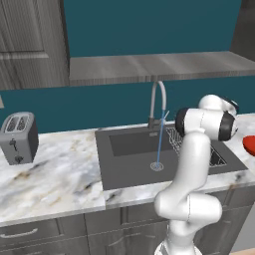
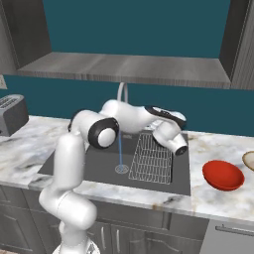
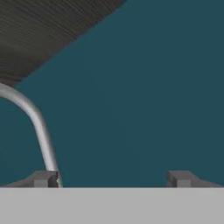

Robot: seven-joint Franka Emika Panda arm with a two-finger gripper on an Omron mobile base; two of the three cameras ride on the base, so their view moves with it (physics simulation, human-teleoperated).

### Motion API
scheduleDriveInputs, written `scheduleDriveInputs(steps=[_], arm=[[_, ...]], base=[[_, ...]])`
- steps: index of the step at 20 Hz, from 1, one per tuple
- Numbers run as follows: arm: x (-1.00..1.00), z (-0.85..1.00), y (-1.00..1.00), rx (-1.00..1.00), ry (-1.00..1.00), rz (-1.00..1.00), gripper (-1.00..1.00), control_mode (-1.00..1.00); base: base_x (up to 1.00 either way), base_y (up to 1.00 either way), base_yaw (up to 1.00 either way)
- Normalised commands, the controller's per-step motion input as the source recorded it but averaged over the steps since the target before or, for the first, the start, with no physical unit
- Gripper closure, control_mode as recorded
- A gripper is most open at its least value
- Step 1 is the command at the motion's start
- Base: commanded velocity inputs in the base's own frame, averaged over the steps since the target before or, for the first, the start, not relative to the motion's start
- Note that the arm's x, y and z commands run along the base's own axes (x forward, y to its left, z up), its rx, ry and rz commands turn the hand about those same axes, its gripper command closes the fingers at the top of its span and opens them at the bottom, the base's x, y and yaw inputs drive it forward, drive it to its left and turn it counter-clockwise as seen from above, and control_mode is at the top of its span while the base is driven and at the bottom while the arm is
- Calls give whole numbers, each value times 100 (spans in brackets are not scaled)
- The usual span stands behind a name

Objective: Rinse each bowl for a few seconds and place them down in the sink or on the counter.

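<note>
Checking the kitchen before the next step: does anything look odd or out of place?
The faucet is running a thin stream onto the drain of the sink with nothing under it; the red bowl sits on the counter, right of the sink.

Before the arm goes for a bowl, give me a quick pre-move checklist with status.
1. Water running: ok, stream falls from the faucet onto the sink drain.
2. Gripper open and empty: ok, fingertips wide apart, nothing between.
3. Red bowl reachable: ok, upright on the counter right of the sink.
4. Tan bowl: cannot tell, cut off at the frame edge.
5. Dish basket: ok, empty in the sink's right half.
</note>
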Motion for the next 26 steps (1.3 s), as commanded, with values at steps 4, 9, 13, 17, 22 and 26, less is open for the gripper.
scheduleDriveInputs(steps=[4, 9, 13, 17, 22, 26], arm=[[-73, 20, -31, 1, -23, 0, -100, -100], [-67, 29, -23, 2, -22, 0, -100, -100], [-62, 42, -16, 0, -24, 0, -100, -100], [-62, 40, -12, 1, -15, -1, -100, -100], [-70, 29, -21, 4, -4, -6, -100, -100], [-61, 38, -16, 2, 6, -8, -100, -100]], base=[[0, 0, 0], [0, 0, 0], [0, 0, 0], [0, 0, 0], [0, 0, 0], [0, 0, 0]])
